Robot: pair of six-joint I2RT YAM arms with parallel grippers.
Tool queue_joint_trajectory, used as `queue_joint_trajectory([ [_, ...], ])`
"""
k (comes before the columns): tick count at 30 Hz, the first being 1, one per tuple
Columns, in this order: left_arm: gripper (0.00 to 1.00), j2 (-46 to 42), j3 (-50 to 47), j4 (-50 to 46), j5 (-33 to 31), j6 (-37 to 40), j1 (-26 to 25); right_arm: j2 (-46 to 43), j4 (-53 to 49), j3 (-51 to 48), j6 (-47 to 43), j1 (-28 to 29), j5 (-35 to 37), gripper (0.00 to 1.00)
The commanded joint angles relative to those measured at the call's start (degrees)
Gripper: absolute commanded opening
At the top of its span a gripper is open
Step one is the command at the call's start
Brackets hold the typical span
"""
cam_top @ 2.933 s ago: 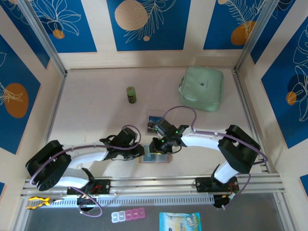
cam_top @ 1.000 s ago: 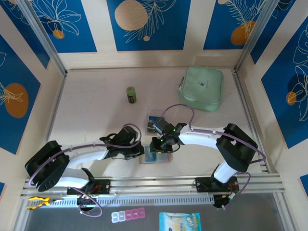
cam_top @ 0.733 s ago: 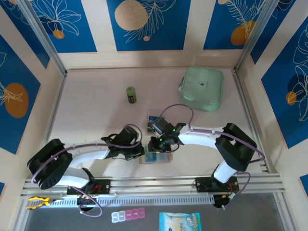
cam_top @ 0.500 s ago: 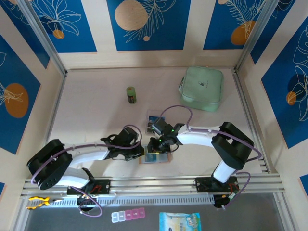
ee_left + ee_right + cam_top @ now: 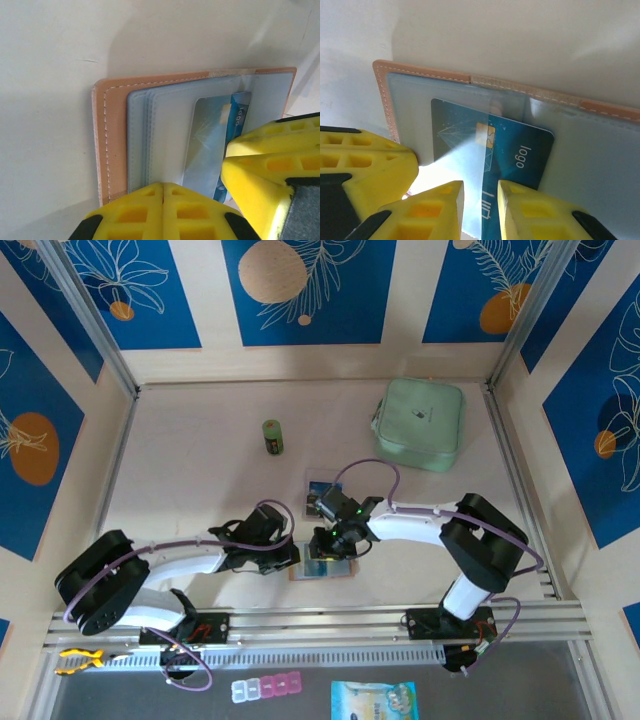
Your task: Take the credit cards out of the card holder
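At the lower middle of the top view, the holder (image 5: 338, 571) lies open and flat on the surface (image 5: 200, 470), with both wrists meeting over it.

The left fingers (image 5: 162, 196) are pressed together with nothing between them. Their tips bear down on the holder's near edge, beside the stitched pink border. This looks like a hold-down, so the holder should not slide or lift when a card is drawn. With clear pockets this slick, the whole holder would likely follow the card otherwise.

In the right wrist view, a dark blue card (image 5: 520, 145) sits partly out of its clear pocket, chip end under the plastic and printed end bare. The right fingers (image 5: 480, 204) stand slightly apart at the bottom of that frame, astride the card's bare end. I cannot tell whether they clamp it or only rest on it. Working from the exposed end makes sense, since the pocket mouth opens that way.

Both arms come in low from the lower corners of the top view, elbows folded outward. Their forearms run almost level toward the middle. The left wrist arrives from the left and the right wrist from the right, tipped down at the holder.
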Motion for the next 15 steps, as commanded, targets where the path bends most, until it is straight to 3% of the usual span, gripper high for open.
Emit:
queue_joint_trajectory([
  [1, 0.02, -0.8, 0.8, -2.6, -0.5, 0.9, -0.3, -1.9, -2.2, 0.4, -1.5, 0.3, 1.0, 0.27],
  [15, 0.02, 1.3, 5.0, -2.3, 1.0, 1.6, -1.6, -5.2, -2.5, -0.9, -1.3, 0.0, 1.5, 0.27],
])
